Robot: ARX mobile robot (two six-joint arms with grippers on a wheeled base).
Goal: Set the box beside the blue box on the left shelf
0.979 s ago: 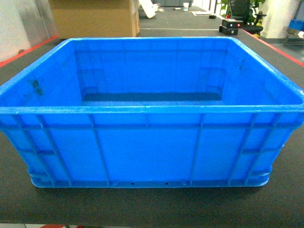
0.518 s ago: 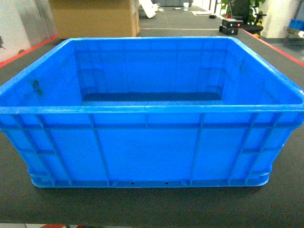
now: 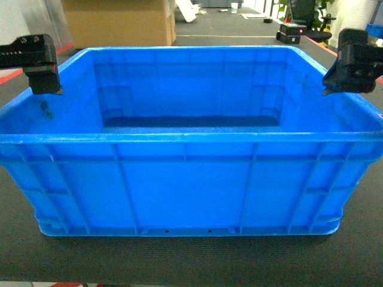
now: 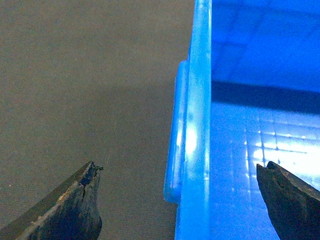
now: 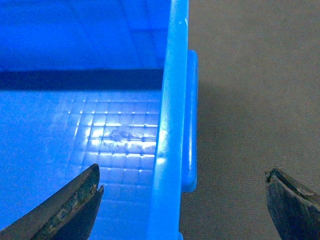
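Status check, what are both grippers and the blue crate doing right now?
Left gripper open, straddling the crate's left rim. Right gripper open, straddling the right rim. Blue crate empty, on the dark mat, ungripped. No obstruction visible.

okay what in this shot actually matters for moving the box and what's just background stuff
For the job:
box
left gripper, open astride its left rim
right gripper, open astride its right rim

Lying about:
cardboard box
black device
office chair

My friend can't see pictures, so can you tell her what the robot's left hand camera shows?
The left gripper is open, one dark fingertip on each side of the box rim, not touching it. Right of the rim is the box's grid-patterned floor; left of it is a dark grey surface.
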